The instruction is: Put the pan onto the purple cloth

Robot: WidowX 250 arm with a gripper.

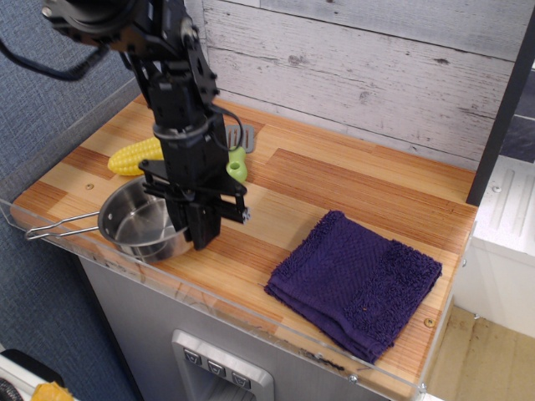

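Note:
The shiny steel pan [138, 227] is at the front left of the wooden table, with its wire loop handle [50, 227] pointing left over the table's edge. My gripper [201, 232] is shut on the pan's right rim, one finger inside the rim and one outside. The pan looks slightly lifted and tilted. The purple cloth [355, 280] lies flat at the front right, well apart from the pan and with nothing on it.
A yellow corn cob [134, 156] lies behind the pan. A green-handled spatula [237, 163] lies just behind my arm. A clear acrylic lip [251, 313] runs along the table's front edge. A wood-plank wall stands behind.

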